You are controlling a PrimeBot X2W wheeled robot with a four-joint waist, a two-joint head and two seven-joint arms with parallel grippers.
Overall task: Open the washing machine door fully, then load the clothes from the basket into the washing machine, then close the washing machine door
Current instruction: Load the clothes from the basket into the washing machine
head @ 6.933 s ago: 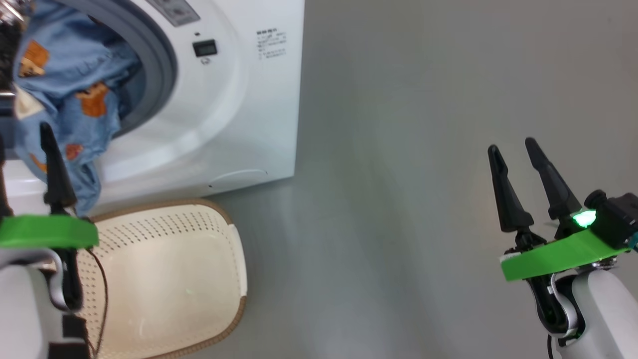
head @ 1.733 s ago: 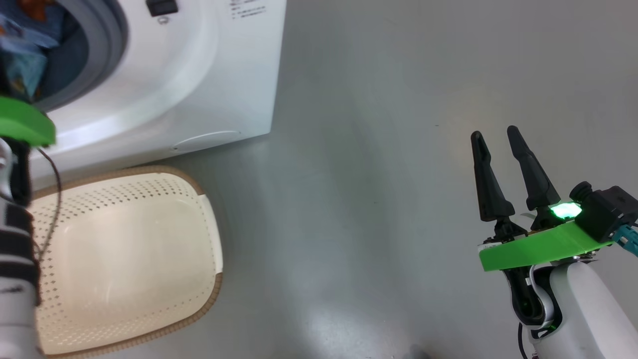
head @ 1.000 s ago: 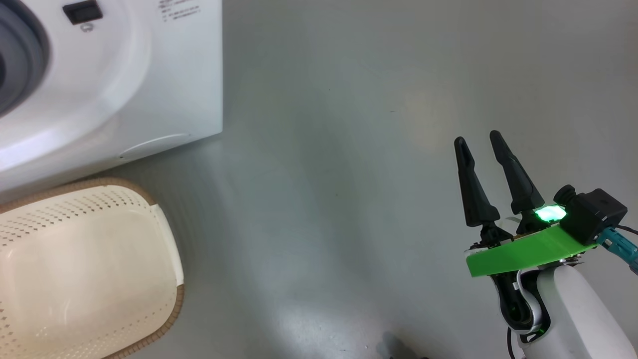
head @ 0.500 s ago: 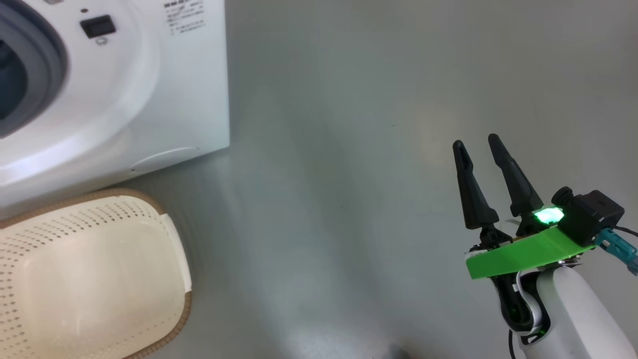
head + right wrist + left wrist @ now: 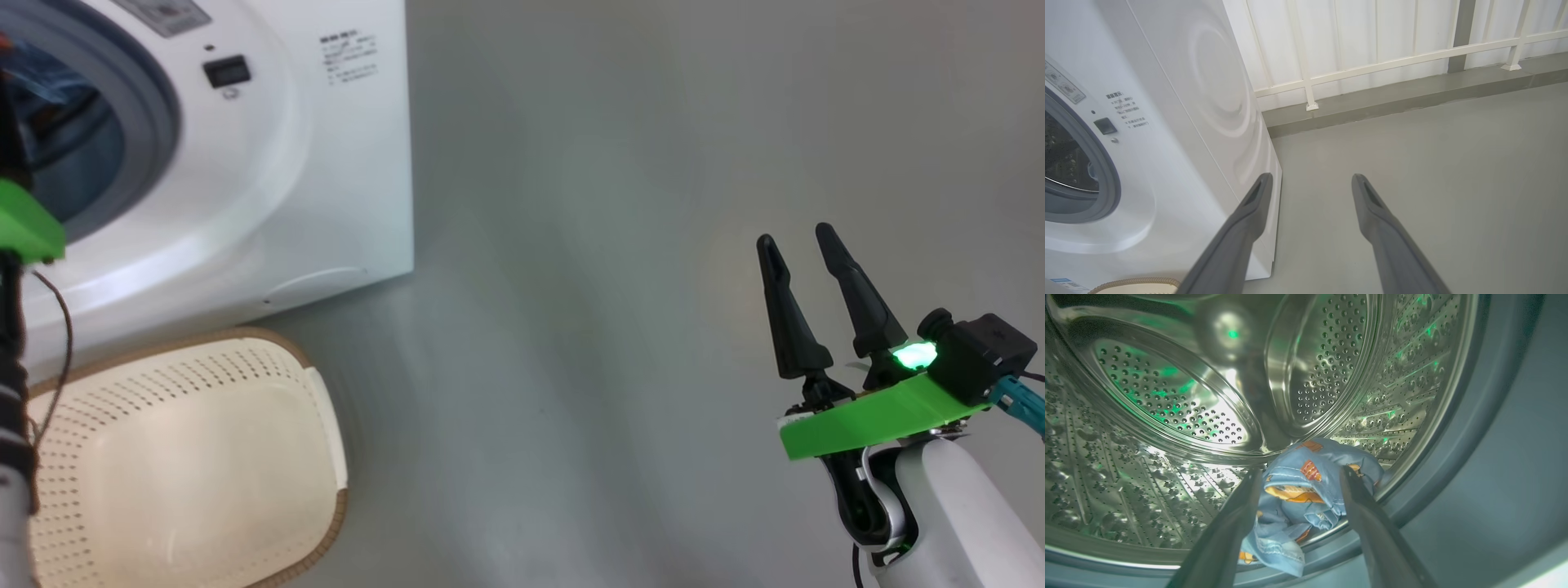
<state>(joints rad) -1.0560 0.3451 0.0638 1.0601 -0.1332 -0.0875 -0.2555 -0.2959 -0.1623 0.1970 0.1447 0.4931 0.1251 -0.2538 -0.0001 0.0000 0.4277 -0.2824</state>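
The white washing machine (image 5: 269, 180) stands at the upper left with its drum mouth uncovered; the washing machine door is out of view. My left gripper (image 5: 1300, 471) is inside the steel drum (image 5: 1167, 396), open. The light-blue clothes (image 5: 1306, 490) with orange prints lie just beyond its fingertips, on the drum's low front edge by the grey seal (image 5: 1494, 457). In the head view, blue fabric (image 5: 41, 73) shows inside the opening. The cream basket (image 5: 188, 457) sits on the floor before the machine with nothing in it. My right gripper (image 5: 804, 237) hovers open over bare floor at the right.
Grey floor (image 5: 612, 245) spreads to the right of the machine. A white panelled wall with a low rail (image 5: 1372, 65) runs behind it. My left arm's green bracket (image 5: 24, 220) and cable hang in front of the drum mouth, above the basket.
The head camera has swung back left, so the drum mouth and my left arm's bracket show again. The garment that hung at the mouth earlier now lies in the drum. The right gripper is unchanged.
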